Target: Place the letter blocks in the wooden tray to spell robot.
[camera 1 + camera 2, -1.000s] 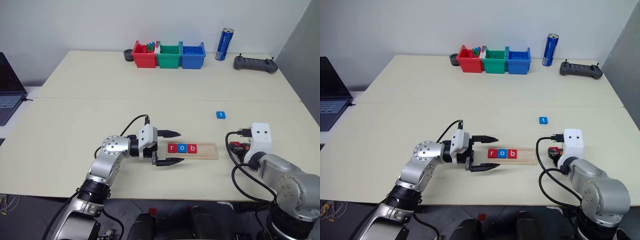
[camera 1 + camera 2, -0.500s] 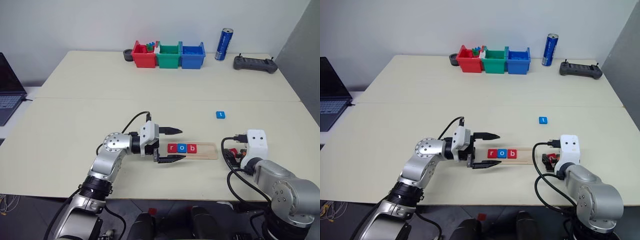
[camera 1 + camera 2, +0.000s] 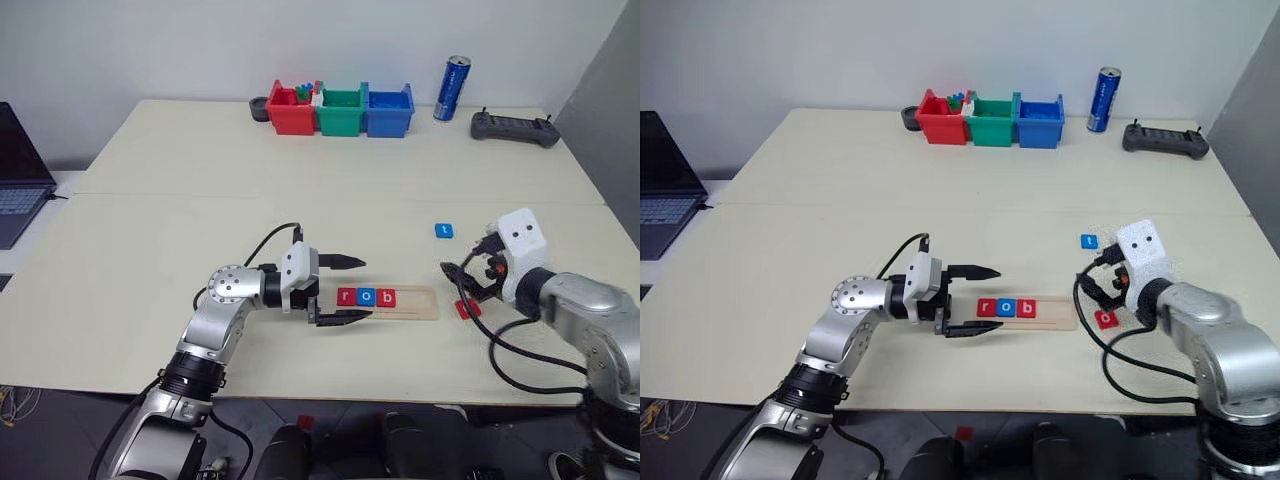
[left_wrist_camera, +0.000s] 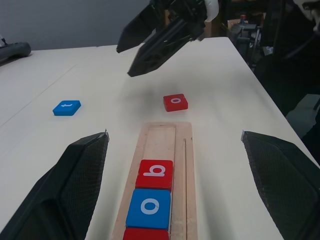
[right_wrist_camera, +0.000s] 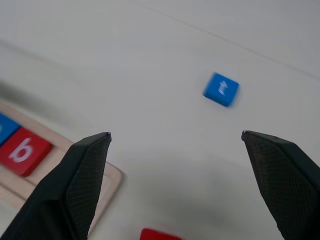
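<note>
Pale cream worktop (image 3: 300, 190) fills my screen, with a white wall behind it. On it lies the long pale wooden tray (image 3: 415, 302) with a groove down its middle. Three flat square letter blocks sit in the groove side by side: a red "r" (image 3: 346, 296), a blue "o" (image 3: 366, 296) and a red "b" (image 3: 386, 297). The rest of the groove is bare, I think so two more blocks can go in.

My left end effector (image 3: 345, 291) lies level at the "r" end of the tray. Its two black fingers are spread wide and hold nothing. I think it is just waiting there.

My right end effector (image 3: 462, 281) hangs well above the worktop past the tray's far end. Its fingers are wide apart too, and empty. Right below it lies the red "o" block (image 3: 467, 309), flat on the worktop, just beside the tray. The blue "t" block (image 3: 443, 230) lies farther back, alone.

I judge the red "o" goes in next, then the "t".
</note>
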You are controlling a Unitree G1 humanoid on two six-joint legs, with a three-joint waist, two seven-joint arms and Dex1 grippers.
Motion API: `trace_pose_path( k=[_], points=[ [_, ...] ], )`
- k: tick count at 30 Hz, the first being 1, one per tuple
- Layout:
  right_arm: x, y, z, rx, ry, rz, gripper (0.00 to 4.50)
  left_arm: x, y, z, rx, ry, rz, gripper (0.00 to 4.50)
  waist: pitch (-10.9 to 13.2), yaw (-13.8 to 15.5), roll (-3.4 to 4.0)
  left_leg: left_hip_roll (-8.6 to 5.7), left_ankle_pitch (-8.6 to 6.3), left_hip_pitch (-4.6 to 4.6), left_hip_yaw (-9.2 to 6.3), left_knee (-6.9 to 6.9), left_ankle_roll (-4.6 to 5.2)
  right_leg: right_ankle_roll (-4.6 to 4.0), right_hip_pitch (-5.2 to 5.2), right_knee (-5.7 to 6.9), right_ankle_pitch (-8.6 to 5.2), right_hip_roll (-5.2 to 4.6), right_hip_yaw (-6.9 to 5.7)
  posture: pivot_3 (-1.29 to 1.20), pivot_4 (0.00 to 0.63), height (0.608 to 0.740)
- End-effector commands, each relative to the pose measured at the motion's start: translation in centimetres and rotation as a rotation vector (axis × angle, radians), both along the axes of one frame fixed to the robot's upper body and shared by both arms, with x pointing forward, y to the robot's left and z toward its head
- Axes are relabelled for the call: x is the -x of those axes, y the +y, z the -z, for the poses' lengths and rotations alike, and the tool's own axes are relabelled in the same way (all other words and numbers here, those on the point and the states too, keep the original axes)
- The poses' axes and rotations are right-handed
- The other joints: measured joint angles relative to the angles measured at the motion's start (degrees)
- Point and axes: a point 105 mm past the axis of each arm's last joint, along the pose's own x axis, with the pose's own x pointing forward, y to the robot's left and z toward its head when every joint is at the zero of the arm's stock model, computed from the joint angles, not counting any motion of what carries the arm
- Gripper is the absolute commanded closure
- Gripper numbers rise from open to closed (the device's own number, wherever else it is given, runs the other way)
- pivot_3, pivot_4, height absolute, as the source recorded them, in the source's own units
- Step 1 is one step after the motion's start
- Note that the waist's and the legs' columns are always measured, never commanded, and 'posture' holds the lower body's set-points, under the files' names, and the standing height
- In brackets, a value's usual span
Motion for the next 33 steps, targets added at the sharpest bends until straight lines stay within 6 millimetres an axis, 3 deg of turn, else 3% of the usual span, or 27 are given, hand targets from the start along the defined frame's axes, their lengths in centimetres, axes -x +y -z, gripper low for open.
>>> trace_pose_path(
  k=[1,5,9,21,32,33],
  points=[
    [1.3,-0.9,0.3,0.059,-0.049,-0.288,0.05,0.0,-0.3,-0.6,0.012,-0.032,0.018,0.0,0.01,0.12,-0.01,-0.03,0.0,-0.04,0.01,0.02,0.0,0.01,0.01,-0.04,0.01,-0.02,0.0,0.0,0.15,0.74],
    [0.9,-3.5,2.1,0.193,-0.038,-0.4,0.05,0.1,-0.3,-0.5,0.009,-0.029,0.024,0.0,0.02,-0.09,-0.03,-0.01,0.0,-0.01,0.17,0.06,0.0,0.12,0.07,-0.27,0.09,-0.07,0.1,0.0,0.15,0.74],
    [0.5,-4.5,3.4,0.25,-0.016,-0.497,0.05,0.1,-0.4,-0.5,0.01,-0.033,0.025,0.0,0.03,-0.39,-0.04,0.06,0.0,0.08,0.18,0.03,0.0,0.1,0.06,-0.21,0.1,0.0,0.12,0.0,0.15,0.74],
    [-0.4,-5.4,5.9,0.308,0.071,-0.627,0.05,0.3,0.0,-0.6,0.005,-0.042,0.015,0.0,0.03,0.14,-0.04,-0.01,0.01,0.02,0.14,0.05,-0.01,0.09,0.06,-0.21,0.1,-0.08,0.12,0.0,0.15,0.74],
    [-1.6,-5.8,6.0,0.295,0.074,-0.592,0.05,0.4,-0.1,-0.5,0.003,-0.044,0.015,0.0,0.02,0.04,-0.03,0.01,0.01,0.04,0.14,0.07,-0.02,0.08,0.06,-0.19,0.11,-0.08,0.12,0.0,0.15,0.74],
    [-1.6,-5.8,5.9,0.292,0.074,-0.592,0.21,0.3,-0.1,-0.6,0.003,-0.045,0.014,0.0,0.02,0.04,-0.03,0.01,0.01,0.04,0.14,0.06,-0.02,0.08,0.06,-0.19,0.11,-0.08,0.12,0.0,0.15,0.74]
  ],
)
